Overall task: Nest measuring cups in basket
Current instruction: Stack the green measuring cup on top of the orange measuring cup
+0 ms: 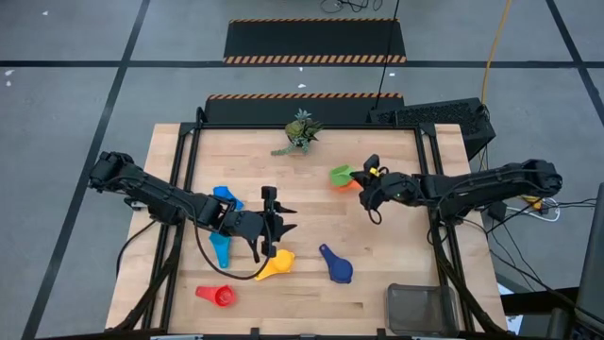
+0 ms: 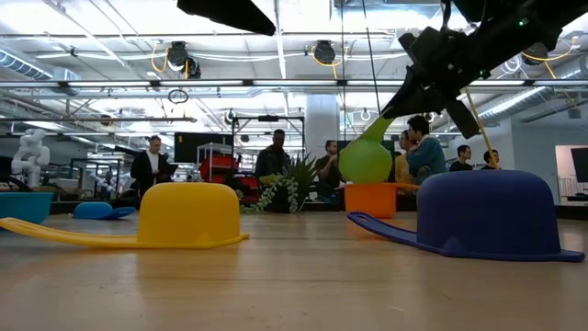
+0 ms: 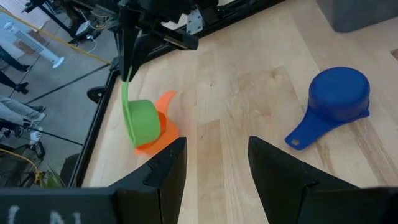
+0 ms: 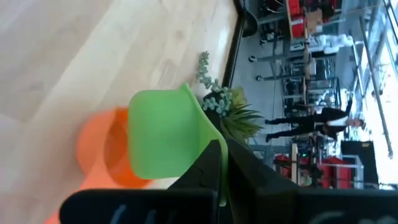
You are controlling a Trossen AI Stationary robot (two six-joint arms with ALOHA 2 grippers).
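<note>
My right gripper (image 1: 366, 185) is shut on the green measuring cup (image 2: 366, 158), which hangs over the orange cup (image 2: 372, 199) near the table's far right. My left gripper (image 3: 214, 167) hovers open at the table's middle (image 1: 283, 223), touching nothing. Just nearer than it, the yellow cup (image 1: 276, 265) lies bowl down. The dark blue cup (image 1: 337, 267) also lies bowl down. Two light blue cups (image 1: 226, 196) (image 1: 220, 248) and the red cup (image 1: 222, 296) lie at the left. The wire basket (image 1: 422, 308) stands at the near right edge. My right gripper pinches the green cup's flat handle (image 4: 219, 163) between its two fingers, coming from the table's right and slanting down. The bowl (image 4: 163, 140) hangs below the fingers, lifted off the table, right above the orange cup. Whether the two cups touch, I cannot tell.
A small green plant sprig (image 1: 300, 132) stands at the far edge of the table. Bare wood lies between the dark blue cup and the basket. People stand in the room beyond the table in the low view.
</note>
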